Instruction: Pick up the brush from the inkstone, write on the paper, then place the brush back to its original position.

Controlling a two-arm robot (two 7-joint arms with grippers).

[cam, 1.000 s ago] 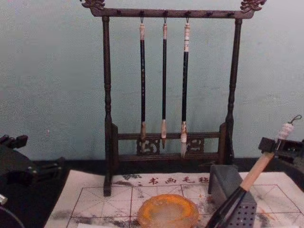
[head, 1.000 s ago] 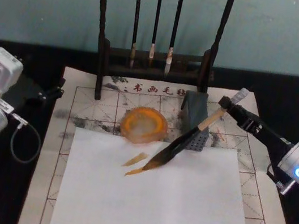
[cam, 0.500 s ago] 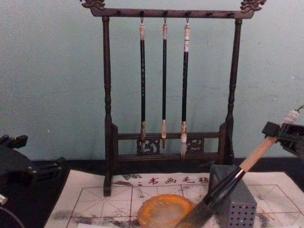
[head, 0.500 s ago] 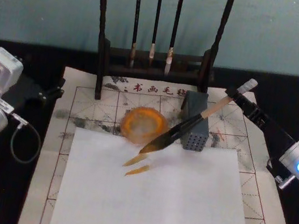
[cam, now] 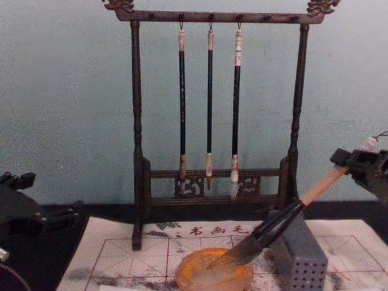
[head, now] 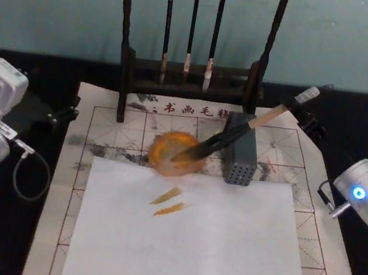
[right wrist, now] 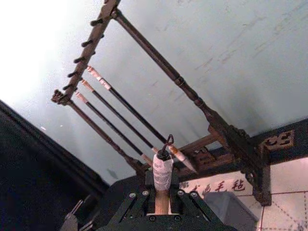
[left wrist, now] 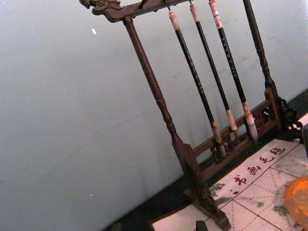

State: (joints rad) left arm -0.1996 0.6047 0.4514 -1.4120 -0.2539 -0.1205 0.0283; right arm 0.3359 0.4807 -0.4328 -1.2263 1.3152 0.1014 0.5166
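Observation:
My right gripper (head: 296,108) is shut on the brush (head: 230,135) just below its whitish end cap (right wrist: 162,173). The brush slants down from the gripper (cam: 357,167) across the top of the grey block. Its dark bristles (cam: 233,257) lie inside the amber inkstone (head: 177,154), also seen low in the chest view (cam: 215,276). The paper (head: 136,126), with its red grid and printed characters, lies under the inkstone. My left gripper (head: 61,113) is parked off the paper's left edge, open and holding nothing.
A plain white sheet (head: 187,244) with two amber strokes (head: 169,202) covers the near part of the paper. A grey perforated block (head: 238,157) stands right of the inkstone. A dark wooden rack (cam: 212,121) with three thin hanging brushes stands at the back.
The right gripper carried the brush up off the white sheet and back toward the rack. The bristles went from the sheet's top edge into the inkstone. The left arm stayed still.

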